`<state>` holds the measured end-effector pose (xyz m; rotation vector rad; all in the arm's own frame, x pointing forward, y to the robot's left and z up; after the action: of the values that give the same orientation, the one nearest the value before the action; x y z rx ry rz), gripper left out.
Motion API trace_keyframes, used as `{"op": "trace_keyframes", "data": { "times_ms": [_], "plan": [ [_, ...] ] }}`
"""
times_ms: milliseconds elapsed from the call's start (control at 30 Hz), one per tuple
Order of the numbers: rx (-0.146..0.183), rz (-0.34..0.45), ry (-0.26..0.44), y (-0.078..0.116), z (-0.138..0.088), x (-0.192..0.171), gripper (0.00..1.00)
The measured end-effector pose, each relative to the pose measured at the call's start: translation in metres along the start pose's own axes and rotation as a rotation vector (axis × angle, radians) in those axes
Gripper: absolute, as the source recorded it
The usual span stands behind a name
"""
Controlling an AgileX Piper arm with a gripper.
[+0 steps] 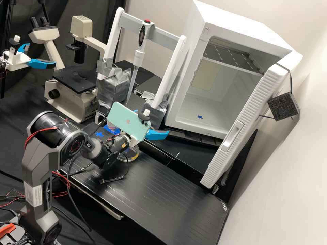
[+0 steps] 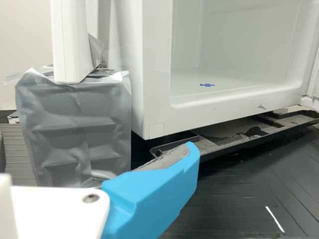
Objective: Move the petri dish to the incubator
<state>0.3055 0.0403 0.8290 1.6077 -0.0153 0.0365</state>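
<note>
Clerk: Leftmost entry?
Checker: Dark grey jointed arm (image 1: 38,170), one. Wrist carried over the black desk (image 1: 177,204).
Clerk: The task's thing?
Checker: Round, transparent petri dish (image 1: 134,156), yellowish at the rim. Location: on the desk, near its edge facing the incubator, well apart from the rounded corner. Partly hidden beneath the wrist.
Clerk: Next, rightward?
Checker: White claw (image 1: 152,121) with two bright blue fingers. State: spread wide, dish not between them. Long axis: towards the incubator.
Clerk: Relation to the dish?
Checker: Dish behind and below the claw, on the arm's side. Judged requirement: draw back, tip down, then grasp. Judged risk: wrist knocking the dish.
Clerk: Last entry?
Checker: White box-shaped incubator (image 1: 252,22), door open; blue cross-shaped marker (image 1: 200,117) on its floor, the likely destination.
</note>
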Motion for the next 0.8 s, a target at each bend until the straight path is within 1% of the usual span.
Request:
{"op": "trace_keyframes", "data": {
  "times_ms": [300, 400, 467, 567, 633, 700, 767, 800],
  "plan": [
    [0.000, 0.000, 0.000, 0.000, 0.000, 0.000, 1.00],
    [-0.002, 0.005, -0.005, 0.001, 0.005, -0.007, 1.00],
    [-0.001, 0.013, -0.006, 0.004, 0.008, -0.017, 1.00],
    [0.021, 0.041, 0.014, 0.011, 0.011, -0.035, 1.00],
    [0.033, 0.071, 0.048, 0.016, 0.012, -0.054, 1.00],
    [0.041, 0.085, 0.079, 0.016, 0.012, -0.069, 1.00],
    [0.047, 0.094, 0.108, 0.016, 0.012, -0.087, 1.00],
    [0.042, 0.086, 0.118, 0.014, 0.012, -0.095, 1.00]
  ]
}}
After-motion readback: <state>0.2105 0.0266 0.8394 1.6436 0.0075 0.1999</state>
